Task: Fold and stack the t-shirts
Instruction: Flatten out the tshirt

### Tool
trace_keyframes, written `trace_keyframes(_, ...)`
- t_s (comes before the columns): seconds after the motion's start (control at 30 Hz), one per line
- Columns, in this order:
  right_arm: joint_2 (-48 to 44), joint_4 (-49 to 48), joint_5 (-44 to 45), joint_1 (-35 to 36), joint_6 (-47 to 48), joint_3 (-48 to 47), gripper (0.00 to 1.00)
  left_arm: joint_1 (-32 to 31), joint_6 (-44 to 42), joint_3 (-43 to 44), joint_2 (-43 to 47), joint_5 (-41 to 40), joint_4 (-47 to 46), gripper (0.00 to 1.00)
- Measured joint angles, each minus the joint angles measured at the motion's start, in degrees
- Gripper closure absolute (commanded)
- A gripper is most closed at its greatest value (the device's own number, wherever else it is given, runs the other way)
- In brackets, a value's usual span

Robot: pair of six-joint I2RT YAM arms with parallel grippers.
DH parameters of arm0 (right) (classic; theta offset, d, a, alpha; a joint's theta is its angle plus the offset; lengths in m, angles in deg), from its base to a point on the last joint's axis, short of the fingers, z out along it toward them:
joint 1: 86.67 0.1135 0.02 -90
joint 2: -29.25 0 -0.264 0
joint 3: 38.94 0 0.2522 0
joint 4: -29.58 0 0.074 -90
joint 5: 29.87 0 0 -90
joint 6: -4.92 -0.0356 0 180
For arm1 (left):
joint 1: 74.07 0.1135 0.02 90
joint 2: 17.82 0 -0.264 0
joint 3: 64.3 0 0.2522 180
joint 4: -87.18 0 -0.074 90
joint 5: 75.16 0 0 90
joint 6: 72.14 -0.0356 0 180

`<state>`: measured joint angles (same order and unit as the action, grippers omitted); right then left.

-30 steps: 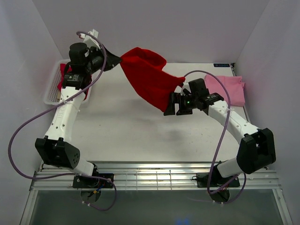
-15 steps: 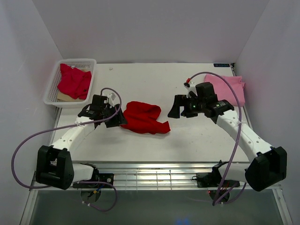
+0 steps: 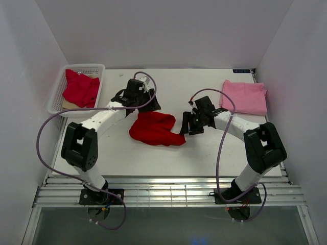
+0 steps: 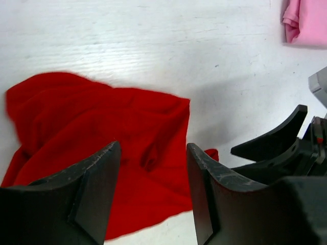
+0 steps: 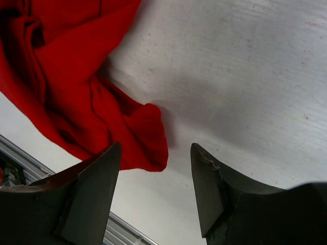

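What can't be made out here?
- Red t-shirt: crumpled, sleeves and collar buried in its own folds, all views.
- Pink t-shirt: left wrist view, cut off by the top right edge.
- Tan item under the crimson t-shirt in the basket: top view, mostly covered, too small.

The bright red t-shirt (image 4: 102, 132) under the left gripper (image 4: 152, 148) is soft, matt, creased cloth. That gripper's fingers (image 4: 94, 194) are black matt plastic, faintly grainy and scuffed at the edges; the right gripper (image 5: 156, 145) looks alike. The table (image 5: 245, 76) beyond the right fingertips is white, matt, scratched and speckled. Right of the right gripper, the pink t-shirt (image 3: 245, 97) is smooth matt cloth. Left of the left gripper, the basket (image 3: 86, 66) is white plastic mesh.
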<state>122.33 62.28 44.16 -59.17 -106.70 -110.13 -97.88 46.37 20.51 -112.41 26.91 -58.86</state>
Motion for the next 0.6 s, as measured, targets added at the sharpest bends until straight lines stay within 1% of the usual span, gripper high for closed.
trace_keyframes(0.03,0.9,-0.2,0.3,0.4,0.0,-0.3,0.41,-1.5,0.0,2.2,-2.6,-0.7,-0.4,0.36)
trace_keyframes(0.13,1.9,-0.9,0.9,1.5,-0.1,-0.8,0.44,-5.7,-0.4,7.6,-9.1,-2.0,-0.6,0.36)
trace_keyframes(0.2,1.9,-1.2,1.1,2.1,-0.3,-1.0,0.45,-8.0,-0.7,9.4,-11.8,-2.8,-0.5,0.36)
trace_keyframes(0.23,1.9,-1.5,1.2,2.4,-0.3,-1.0,0.47,-9.4,-1.0,9.9,-12.7,-3.3,-0.5,0.36)
trace_keyframes(0.43,1.9,-2.4,1.1,3.3,-0.5,-1.0,0.56,-14.3,-2.2,10.2,-15.3,-5.8,-0.1,0.37)
trace_keyframes(0.6,2.0,-3.0,0.5,3.7,-0.6,-1.0,0.61,-14.5,-2.8,8.6,-16.8,-8.2,-0.1,0.37)
